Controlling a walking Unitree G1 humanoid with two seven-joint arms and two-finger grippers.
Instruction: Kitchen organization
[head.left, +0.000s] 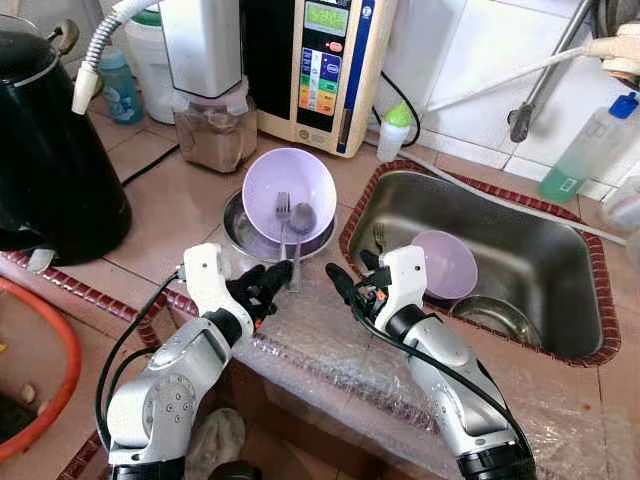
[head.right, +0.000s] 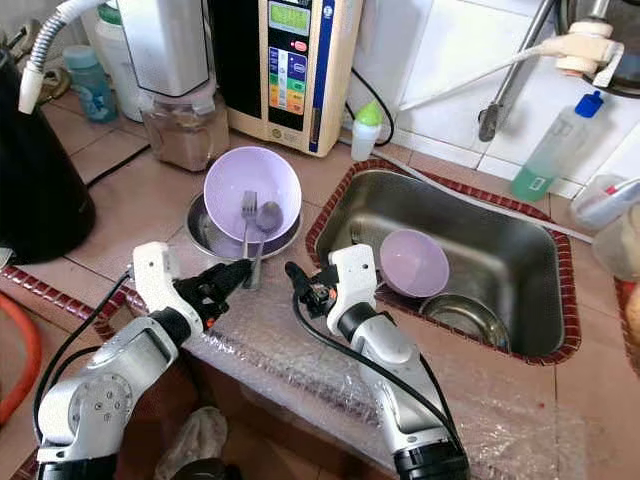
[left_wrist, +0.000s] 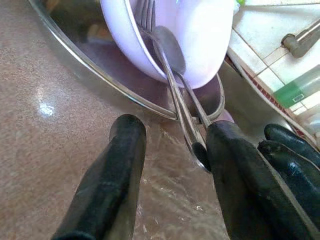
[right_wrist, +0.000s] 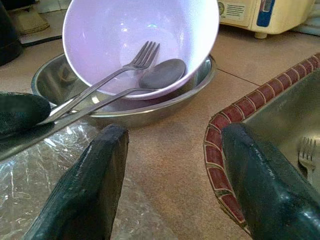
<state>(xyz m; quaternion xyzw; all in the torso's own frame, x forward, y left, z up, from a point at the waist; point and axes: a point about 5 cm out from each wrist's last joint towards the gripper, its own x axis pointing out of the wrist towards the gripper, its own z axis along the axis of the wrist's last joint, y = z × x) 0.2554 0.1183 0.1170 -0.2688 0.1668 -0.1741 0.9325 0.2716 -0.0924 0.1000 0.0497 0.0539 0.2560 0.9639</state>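
Left claw (head.left: 272, 279): fingers spread apart, held low over the front edge of the bench (head.left: 170, 215), the handle ends of the fork (head.left: 283, 213) and spoon (head.left: 300, 218) lying between them, against one finger; apparently lined up to take the cutlery, nothing gripped yet.
Right claw (head.left: 345, 285): spread wide, empty, beside the left one near the sink's front left corner, likely waiting in support.
Lilac bowl (head.left: 290, 185): tilted inside a steel dish (head.left: 238, 232) mid-bench, left of the sink (head.left: 540, 270); its tilt props the cutlery, handles jutting over the rim toward the bench front.
Second lilac bowl (head.left: 446, 264): in the sink, leaning on a steel dish.
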